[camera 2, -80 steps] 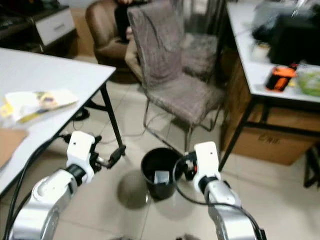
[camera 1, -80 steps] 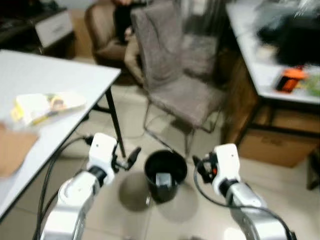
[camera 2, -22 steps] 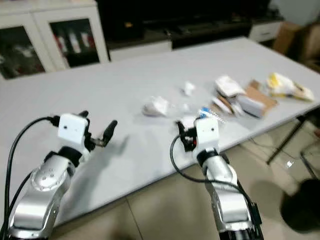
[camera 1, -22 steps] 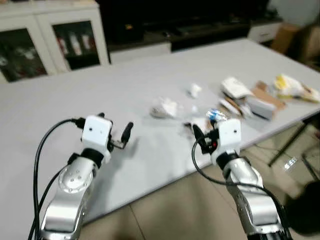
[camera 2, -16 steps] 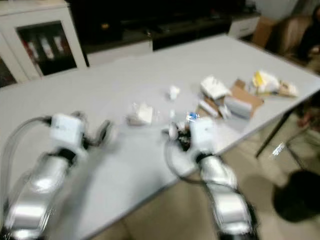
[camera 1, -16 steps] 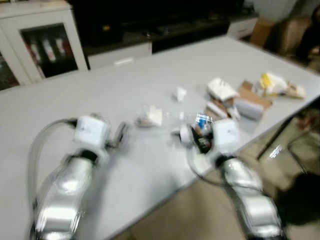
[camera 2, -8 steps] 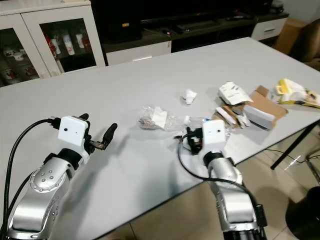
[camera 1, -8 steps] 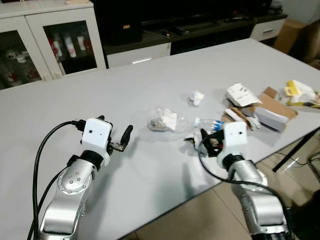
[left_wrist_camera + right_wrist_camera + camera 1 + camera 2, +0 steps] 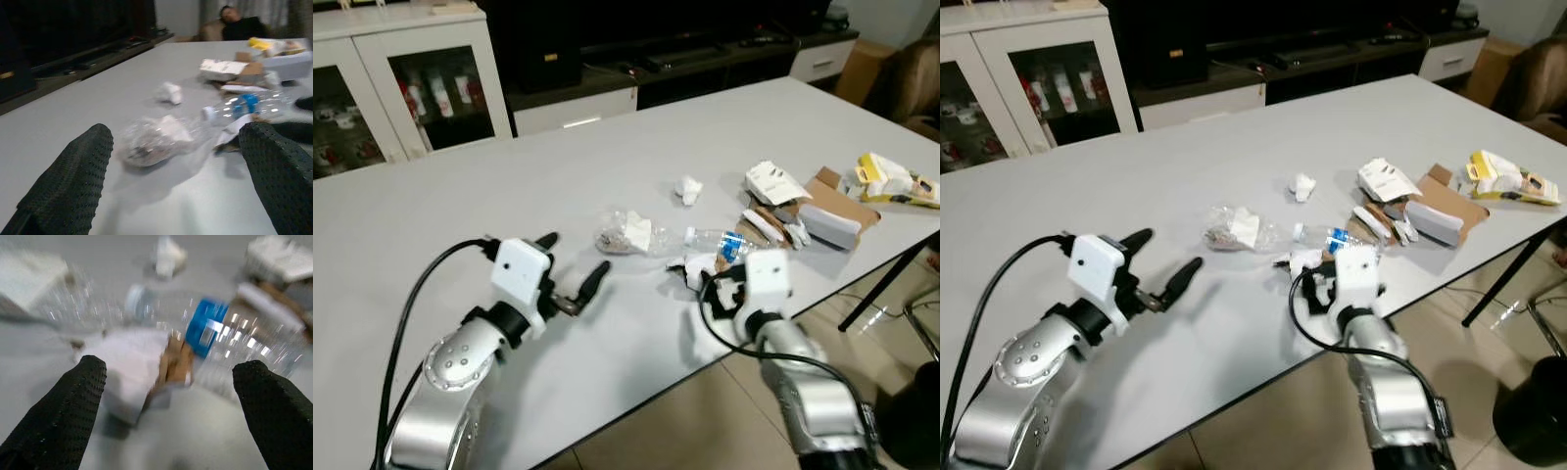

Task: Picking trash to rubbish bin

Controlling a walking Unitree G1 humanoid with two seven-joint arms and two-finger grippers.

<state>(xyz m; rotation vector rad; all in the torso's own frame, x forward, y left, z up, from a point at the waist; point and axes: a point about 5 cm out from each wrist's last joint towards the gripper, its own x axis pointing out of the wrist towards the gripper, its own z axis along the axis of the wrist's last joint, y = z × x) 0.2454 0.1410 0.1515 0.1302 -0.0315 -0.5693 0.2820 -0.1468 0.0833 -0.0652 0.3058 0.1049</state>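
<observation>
i'm looking down at a long white table (image 9: 460, 196) with the trash scattered toward its right end. my right gripper (image 9: 705, 284) sits low at the near edge of the table, fingers spread wide apart, holding nothing. just in front of it lies a crumpled white paper scrap (image 9: 129, 367), and touching that scrap on the far side is a clear plastic bottle (image 9: 720, 242) with a blue label, lying on its side. in the right wrist view the scrap and the bottle sit between the two black fingers (image 9: 63, 416), though the picture is blurred.

my left gripper (image 9: 576, 272) hovers over the near left part of the table, also spread open and empty. it points toward a clear plastic bag (image 9: 625, 233) with white paper and brownish bits inside, which lies to the left of the bottle; the left wrist view shows that bag (image 9: 156, 139) between the fingers but well apart from them.

farther back is a small white paper wad (image 9: 688, 189). to the right lies a heap of white packaging (image 9: 773, 182), a flat brown cardboard piece (image 9: 842, 196) with a pale box (image 9: 827, 225) on it, and a yellow and white wrapper (image 9: 891, 181) near the table's right edge.

on the floor at the far right, below the table, a dark rubbish bin (image 9: 1533, 406) shows partly. behind the table stands a white cabinet (image 9: 372, 78) with glass doors.
</observation>
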